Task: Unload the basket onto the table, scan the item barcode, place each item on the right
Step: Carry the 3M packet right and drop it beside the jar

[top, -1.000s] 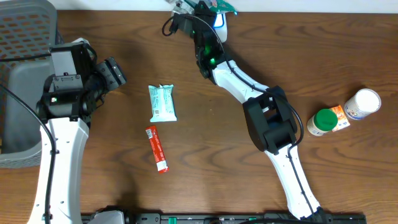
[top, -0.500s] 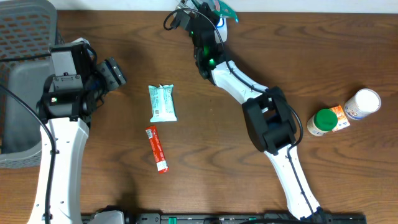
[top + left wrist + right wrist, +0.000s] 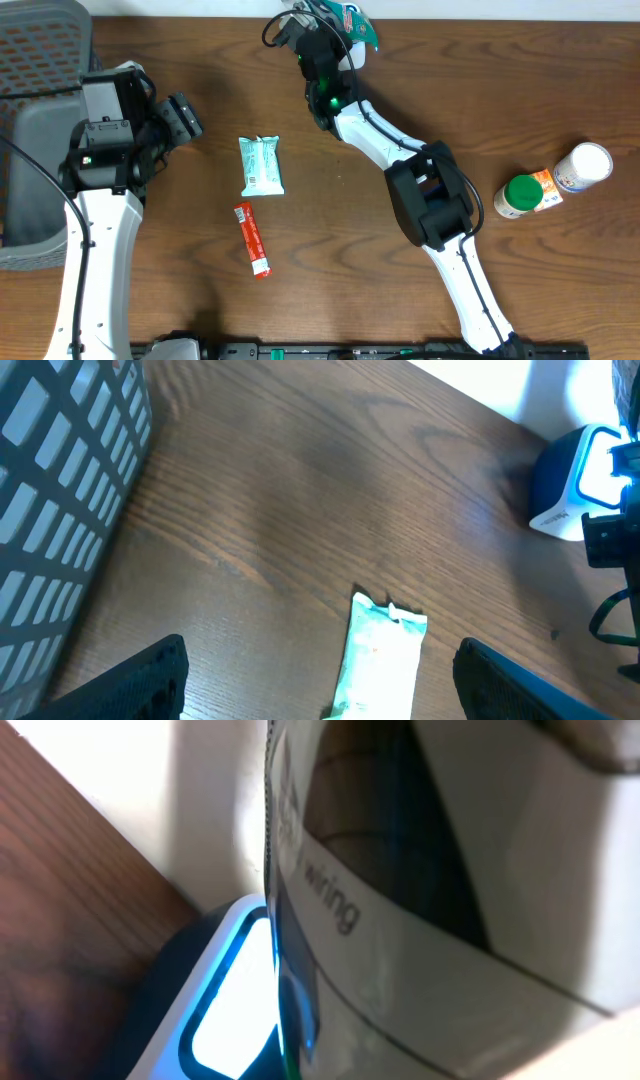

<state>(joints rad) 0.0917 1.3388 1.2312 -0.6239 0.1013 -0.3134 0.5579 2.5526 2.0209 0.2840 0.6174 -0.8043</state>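
While the right gripper [image 3: 335, 22] is clamped shut on a teal packet [image 3: 360, 20], it holds the packet right over the scanner [image 3: 552, 478]. Wrist cam: packet's printed face just above the scanner's lit window. Left gripper [image 3: 186, 114] sits well left of the scanner, jaws wide apart, nothing btwn them. Mint pouch [image 3: 261, 165] & red stick [image 3: 252, 238] lie left of and nearer than the scanner. Green-lid bottle [image 3: 520, 196] & white bottle [image 3: 583, 166] are well to its right.
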